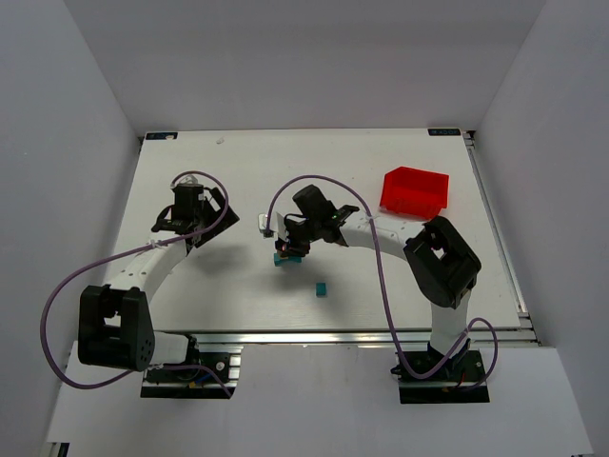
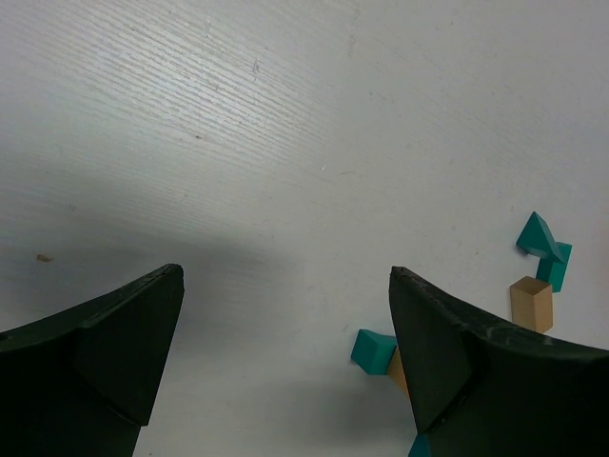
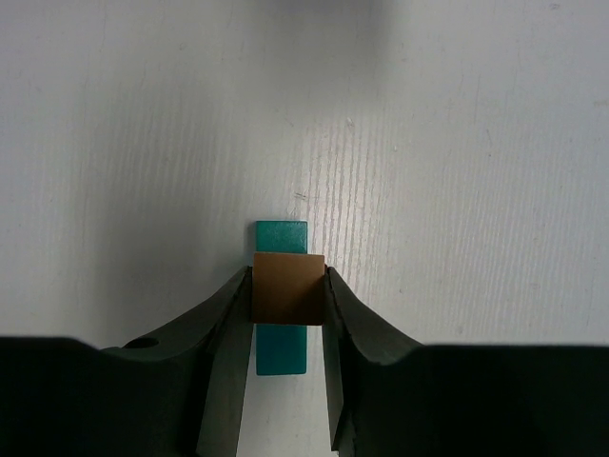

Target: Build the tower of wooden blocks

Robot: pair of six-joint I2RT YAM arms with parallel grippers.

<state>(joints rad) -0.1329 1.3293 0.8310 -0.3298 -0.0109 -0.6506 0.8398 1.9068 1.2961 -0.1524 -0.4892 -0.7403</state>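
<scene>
Left to right, here's the risk picture. The left gripper [image 2: 285,284] hangs well apart at 9 o'clock from the action, so we see little danger there. The trouble spot is centre table, where the wood block tower [image 1: 283,257] is barely begun. The tan block [image 3: 287,288] sits crosswise over the longer teal block [image 3: 282,235]. From above we cannot tell whether the two touch. Let go too high and the tan block may bounce or tip off. Let go off-centre and it may slide down the teal one. A sideways drag on release could knock the base askew.

Now the fingers. On the left, the fingers [image 2: 124,343] stand wide apart over bare tabletop [image 1: 228,171], holding nothing. The right gripper [image 3: 287,276] has its fingers [image 3: 226,319] drawn in narrow, clamped on both sides of the tan block.

At 4 o'clock from the tower a loose teal cube [image 1: 323,288] waits, and the red bin [image 1: 411,202] sits off at 2 o'clock.
</scene>
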